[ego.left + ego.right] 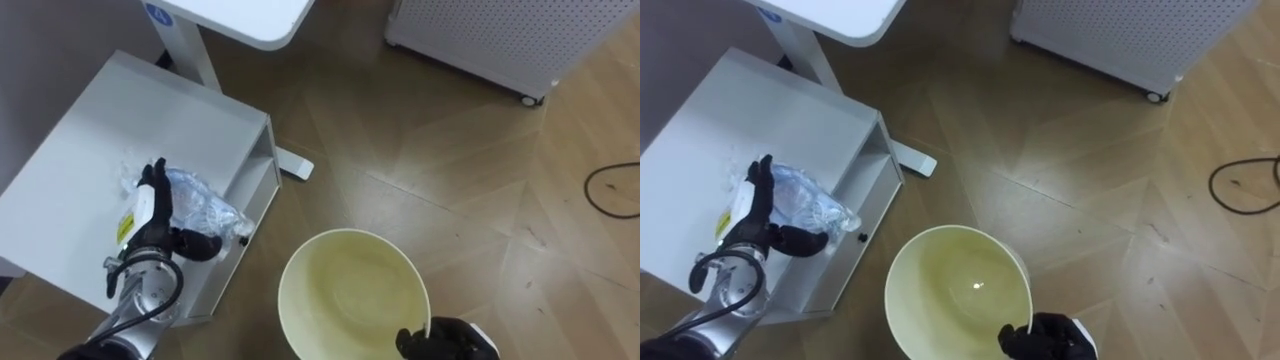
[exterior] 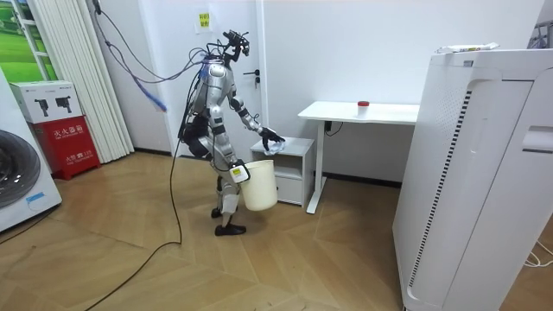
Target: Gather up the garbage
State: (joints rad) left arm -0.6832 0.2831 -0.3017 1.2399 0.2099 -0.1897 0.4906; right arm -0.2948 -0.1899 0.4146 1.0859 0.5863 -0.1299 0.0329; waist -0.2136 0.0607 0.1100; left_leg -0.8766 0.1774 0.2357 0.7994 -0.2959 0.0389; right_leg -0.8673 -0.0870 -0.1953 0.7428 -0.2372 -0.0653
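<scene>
Left hand [image 1: 152, 215] fingers straight against crumpled plastic [image 1: 207, 207], right hand [image 1: 448, 343], half cut off, gripping bucket [image 1: 340, 285] rim

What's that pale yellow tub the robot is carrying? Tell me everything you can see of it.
It is a round, pale yellow plastic bucket with smooth walls and a thin, lighter rim. It is upright, mouth up, and nothing lies inside. The robot's black right hand holds it by the near rim, fingers curled over the edge. It hangs clear of the wooden floor, close beside the low white cabinet but not touching it.
</scene>
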